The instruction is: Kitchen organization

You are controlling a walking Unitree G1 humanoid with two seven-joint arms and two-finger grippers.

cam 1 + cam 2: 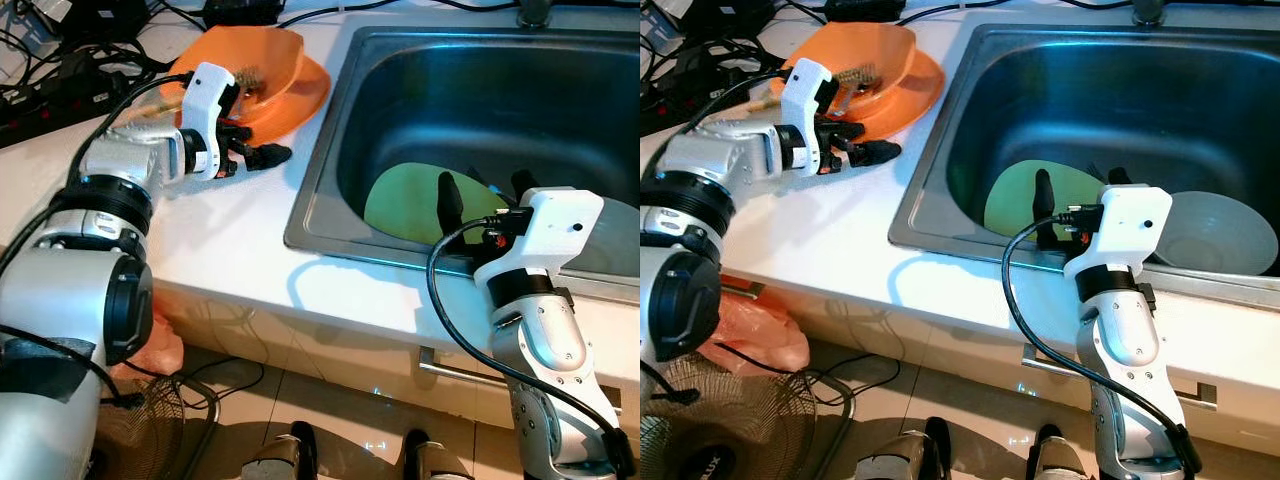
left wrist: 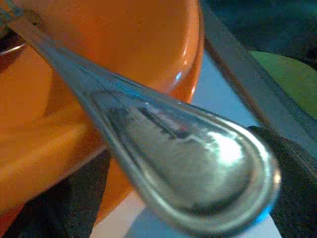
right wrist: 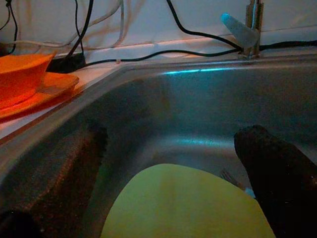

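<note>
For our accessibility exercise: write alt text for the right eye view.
The left claw holds a spoon by an orange bowl on a white counter; the open right claw hovers over a green plate in the sink.

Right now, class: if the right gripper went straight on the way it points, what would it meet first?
Most likely the green plate lying in the sink. The right gripper, jaws open, hangs over the sink's near edge pointing in and downward. Depth is unclear; a flatter path would reach the sink's far wall instead.
</note>
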